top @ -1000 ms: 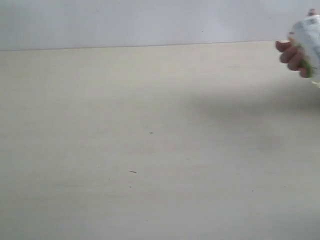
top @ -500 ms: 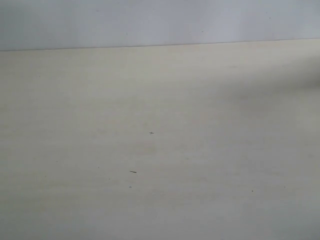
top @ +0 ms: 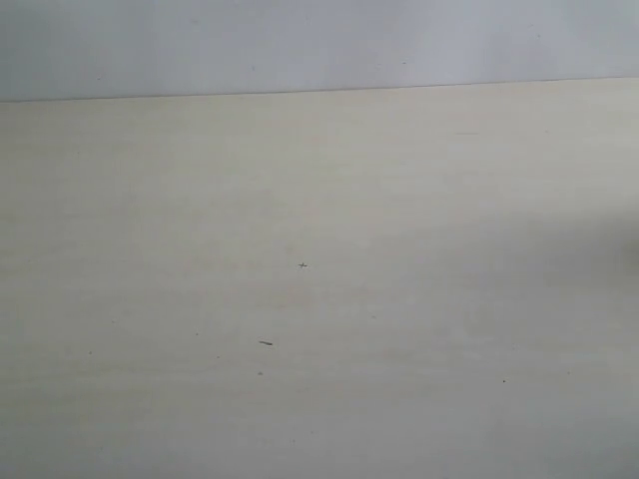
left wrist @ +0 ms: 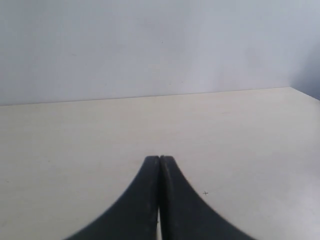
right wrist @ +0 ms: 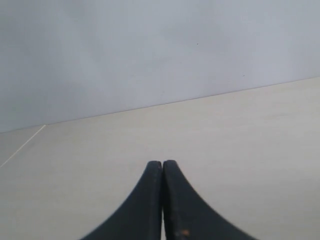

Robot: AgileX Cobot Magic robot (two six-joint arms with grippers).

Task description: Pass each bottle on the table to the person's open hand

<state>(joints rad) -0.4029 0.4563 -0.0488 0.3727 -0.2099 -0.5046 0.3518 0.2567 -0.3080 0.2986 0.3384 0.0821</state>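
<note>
Across the whole exterior view, a pale beige desk (top: 319, 299) stretches back to a grey-white wall (top: 319, 40). Each wrist view shows black fingers pressed together on nothing: the left fingers (left wrist: 149, 180) and the right fingers (right wrist: 151, 182), both over the desk. Tiny dark specks (top: 265, 342) dot the desk. Where the bottles are cannot be told.

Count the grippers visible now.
2. The left gripper shows in the left wrist view, the right gripper in the right wrist view, both shut; none in the exterior view.
</note>
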